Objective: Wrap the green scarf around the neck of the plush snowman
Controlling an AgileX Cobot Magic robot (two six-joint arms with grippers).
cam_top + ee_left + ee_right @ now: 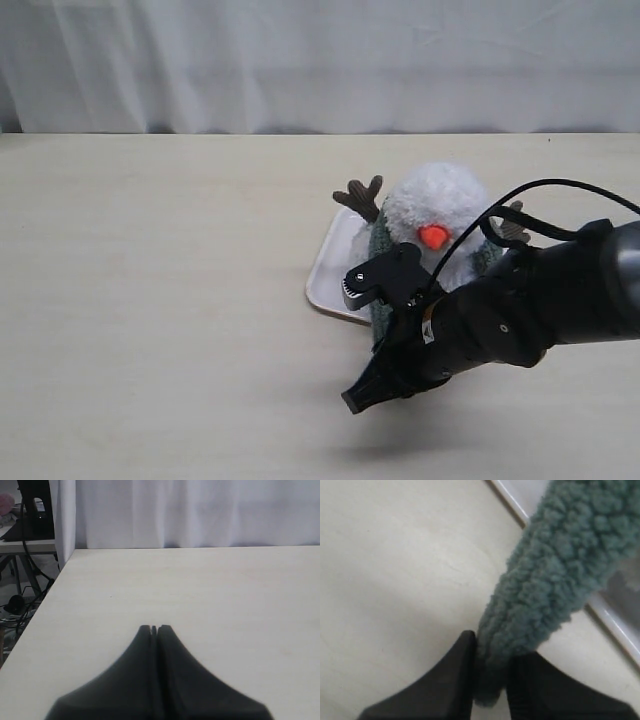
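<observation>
The plush snowman [438,200] sits on a white tray [330,272], its orange nose facing the camera and its brown twig arms spread. The green scarf [380,240] lies around the snowman's neck [462,262] and shows on both sides of the head. One end hangs down the front toward my right gripper [360,392]. In the right wrist view the right gripper [495,647] is shut on that fuzzy scarf [555,570] end, just above the table. The left gripper [155,628] is shut with nothing in it, over bare table, and does not appear in the exterior view.
The tray's rim [612,622] runs close beside the held scarf end. My black right arm [530,305] hides the snowman's lower body. A white curtain [320,60] backs the table. Beyond the table's edge the left wrist view shows cables and a stand [30,510].
</observation>
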